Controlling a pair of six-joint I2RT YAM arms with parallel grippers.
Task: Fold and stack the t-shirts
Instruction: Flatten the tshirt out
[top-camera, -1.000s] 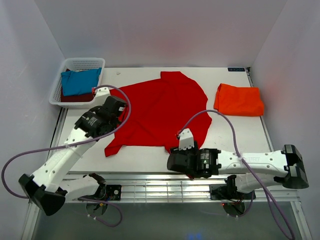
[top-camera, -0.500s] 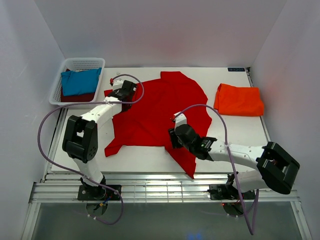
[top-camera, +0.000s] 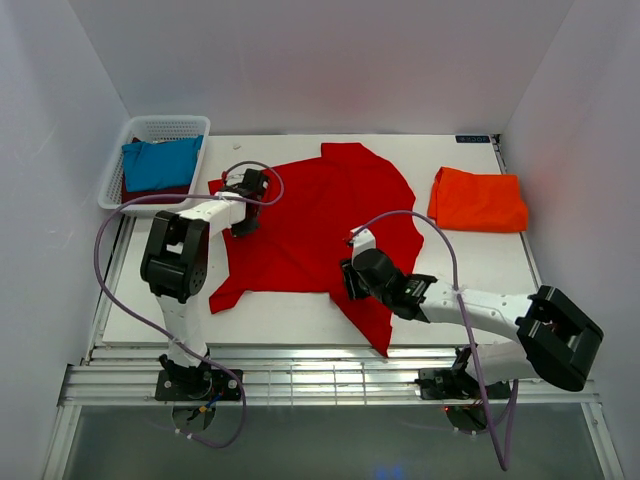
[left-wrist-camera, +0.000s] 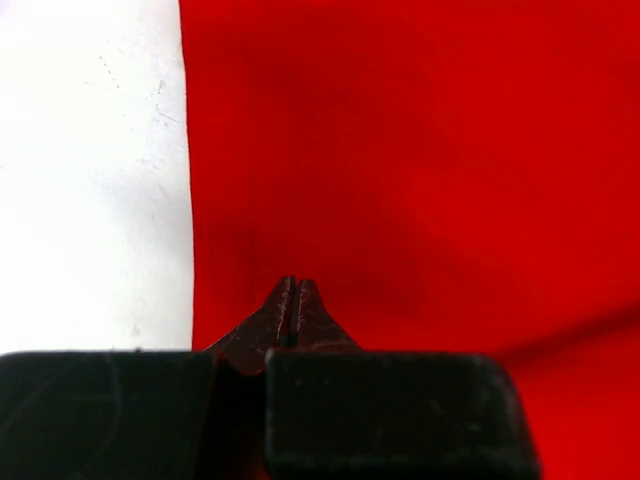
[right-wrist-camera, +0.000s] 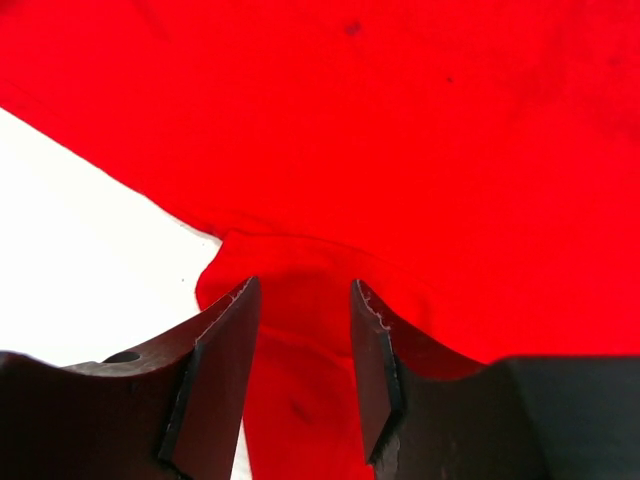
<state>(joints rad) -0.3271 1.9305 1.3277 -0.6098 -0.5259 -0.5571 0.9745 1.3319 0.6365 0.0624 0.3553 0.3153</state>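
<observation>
Nearest me, the right gripper (right-wrist-camera: 300, 340) hung low over the near hem of the bright red cotton t-shirt (top-camera: 320, 215), its jaws half parted and straddling a raised fold of cloth without pinching it. From there the shirt's body ran off toward eleven o'clock across the white table (top-camera: 480, 270). Its long axis looked to run from nine to three. That near corner was the right arm's to take, I'd say.

Further back, at the shirt's nine o'clock edge, the left gripper (left-wrist-camera: 293, 300) was clenched, tips down on red cloth just inside the border. I couldn't tell whether any fabric was caught.

Beyond, at two o'clock, lay the folded orange-red t-shirt (top-camera: 478, 200). At ten o'clock was the white mesh basket (top-camera: 150, 128).
</observation>
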